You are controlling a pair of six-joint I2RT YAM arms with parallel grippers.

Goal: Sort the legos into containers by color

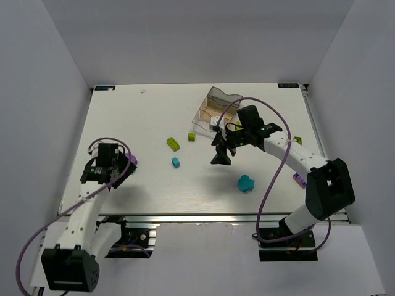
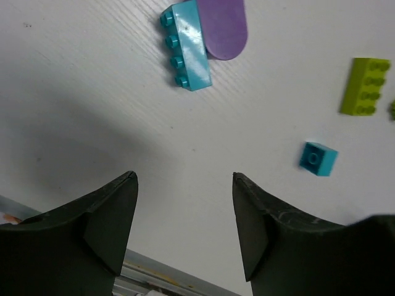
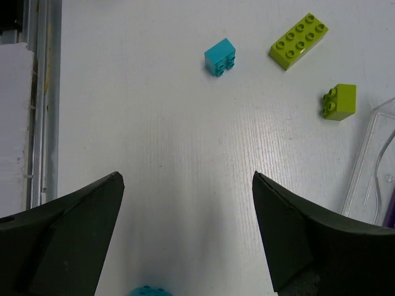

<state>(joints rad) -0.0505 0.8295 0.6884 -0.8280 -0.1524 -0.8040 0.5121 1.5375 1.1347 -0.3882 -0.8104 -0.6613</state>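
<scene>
Left gripper (image 2: pixel 184 179): jaws apart, released, nothing between them. It hangs over bare table (image 1: pixel 148 111) at the near left. Just ahead of it in its wrist view we see a long cyan brick (image 2: pixel 187 44) lying on its side, touching a flat purple piece (image 2: pixel 223 28) with a rounded end.

Right gripper (image 3: pixel 186 176): jaws spread wide, released, nothing held. It points down over the middle of the table, on the near side of the tray (image 1: pixel 217 106).

The tray sits at the far middle of the table, its smoky wavy end on the far side. Its clear edge shows at the right margin of the right wrist view. We cannot tell what lies in its compartments.

Loose bricks we note on the table, all outside the tray:
- long lime brick (image 1: pixel 173 143), left of the right gripper
- small lime brick (image 1: pixel 192 137), just beside it on the tray side
- small cyan brick (image 1: pixel 176 162), near the long lime one, closer to the arm bases
- larger cyan brick (image 1: pixel 247 183), on the near side of the right gripper
- another lime brick (image 1: pixel 298 140), just beside the right arm
- purple brick (image 1: pixel 300 179), close to the right arm, near the right edge
</scene>
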